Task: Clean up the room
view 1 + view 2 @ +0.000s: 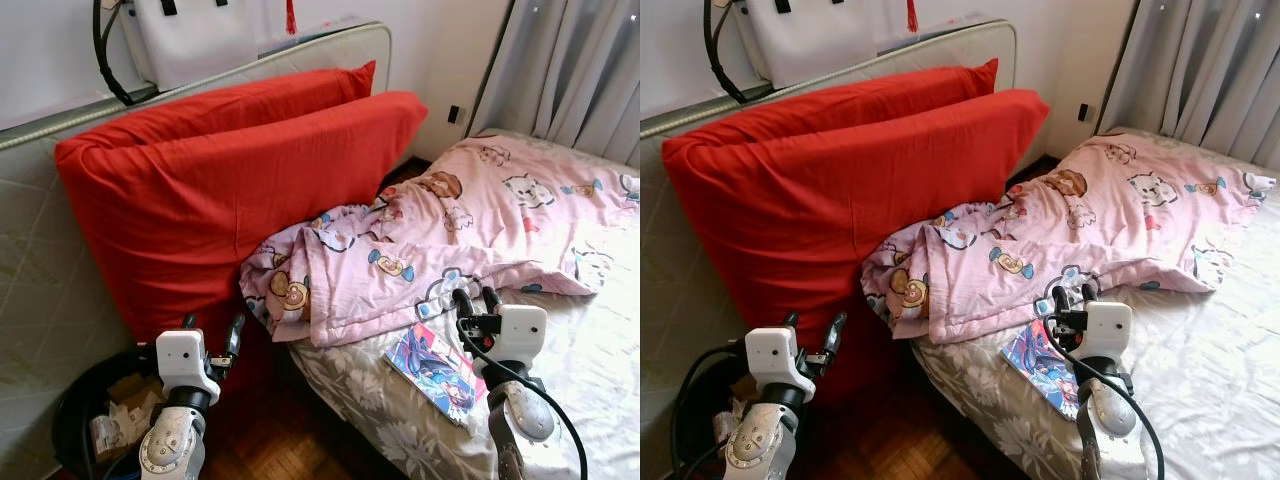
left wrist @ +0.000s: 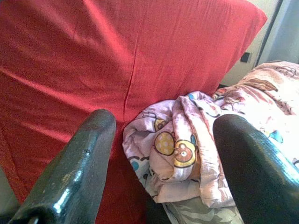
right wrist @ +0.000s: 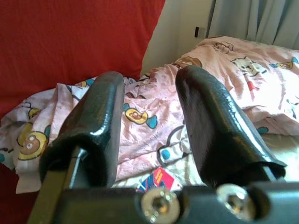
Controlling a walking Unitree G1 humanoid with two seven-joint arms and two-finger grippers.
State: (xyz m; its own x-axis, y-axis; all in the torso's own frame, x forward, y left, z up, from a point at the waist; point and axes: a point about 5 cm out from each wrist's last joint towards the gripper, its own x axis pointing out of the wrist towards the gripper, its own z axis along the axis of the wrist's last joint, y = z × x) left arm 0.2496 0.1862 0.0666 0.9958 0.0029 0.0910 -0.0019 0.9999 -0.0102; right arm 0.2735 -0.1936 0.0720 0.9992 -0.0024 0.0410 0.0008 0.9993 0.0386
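Pink quilt (image 1: 470, 225) lies crumpled across the bed (image 1: 600, 360), comic book (image 1: 436, 368) at five o'clock. Left gripper (image 1: 212, 332) and right gripper (image 1: 478, 299) hover, jaws apart, empty — tidying barely begun.

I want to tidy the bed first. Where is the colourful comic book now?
The colourful comic book lies on the grey floral bedsheet, just below the crumpled pink cartoon blanket's edge, beside the right end effector.
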